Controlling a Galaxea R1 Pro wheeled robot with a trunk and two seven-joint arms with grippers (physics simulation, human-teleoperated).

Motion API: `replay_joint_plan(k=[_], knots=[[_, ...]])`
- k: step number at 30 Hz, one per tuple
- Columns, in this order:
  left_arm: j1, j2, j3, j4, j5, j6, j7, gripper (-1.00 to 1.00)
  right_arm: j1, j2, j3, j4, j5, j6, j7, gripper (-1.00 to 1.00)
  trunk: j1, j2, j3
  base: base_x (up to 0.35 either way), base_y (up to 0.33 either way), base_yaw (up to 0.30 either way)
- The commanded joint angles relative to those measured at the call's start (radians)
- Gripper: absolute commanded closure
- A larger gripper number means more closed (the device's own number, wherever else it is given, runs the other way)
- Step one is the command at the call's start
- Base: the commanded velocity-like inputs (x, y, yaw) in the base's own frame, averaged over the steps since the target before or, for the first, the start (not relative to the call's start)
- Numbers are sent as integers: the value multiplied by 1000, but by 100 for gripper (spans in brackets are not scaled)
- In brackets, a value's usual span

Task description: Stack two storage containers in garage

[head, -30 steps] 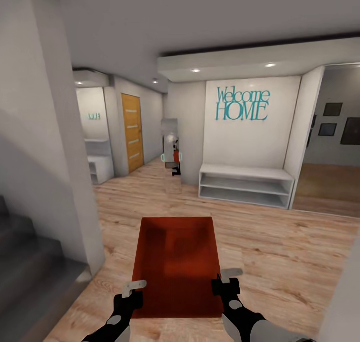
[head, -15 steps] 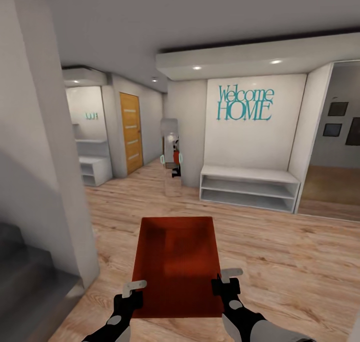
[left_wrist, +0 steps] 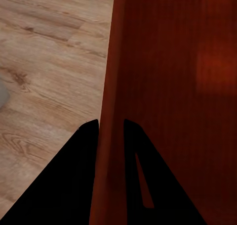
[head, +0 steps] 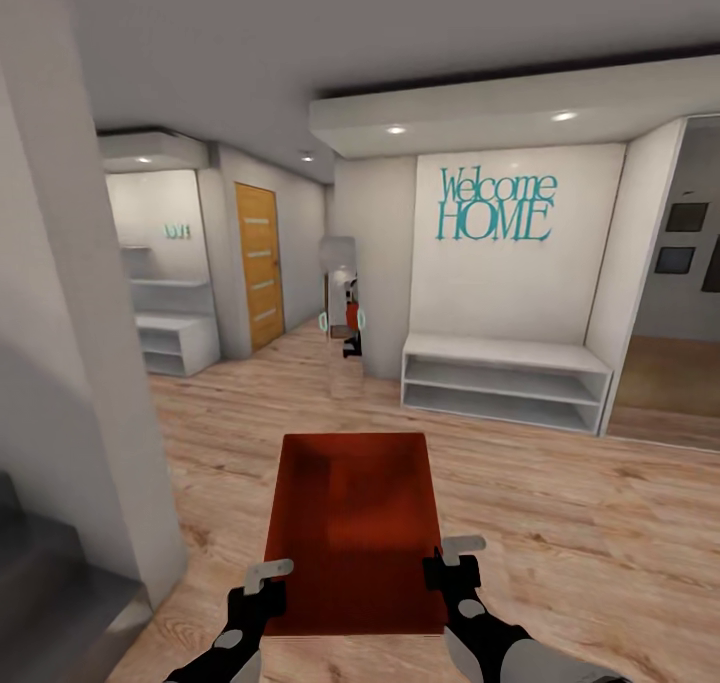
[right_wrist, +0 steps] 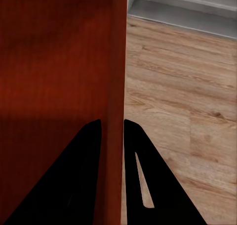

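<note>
I hold one red-orange open-topped storage container out in front of me, above a light wood plank floor. My left gripper is shut on its left wall, a dark finger on each side of the thin wall. My right gripper is shut on the right wall the same way. The bin's inside looks empty. The second container is out of view, and so is the garage.
A white wall corner stands close on my left, with grey stairs below it. Ahead are a white low shelf bench under a "Welcome HOME" sign, a tall mirror, a wooden door and another white shelf.
The whole view has shifted: the hallway, bench and sign have drawn nearer, the left wall and stairs have slid off to the left. The container and both grippers keep their hold.
</note>
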Motion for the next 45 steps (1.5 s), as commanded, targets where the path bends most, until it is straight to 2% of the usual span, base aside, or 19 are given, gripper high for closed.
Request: replay_joint_plan(k=[1, 45], knots=[[-1, 2, 12, -5, -16, -15, 10, 100, -1, 0, -41, 3, -9, 2, 28, 100, 1, -1, -1, 322, 0, 0], [-1, 3, 12, -10, -16, -16, 10, 100, -2, -1, -40, 3, -9, 1, 28, 100, 1, -1, -1, 322, 0, 0]])
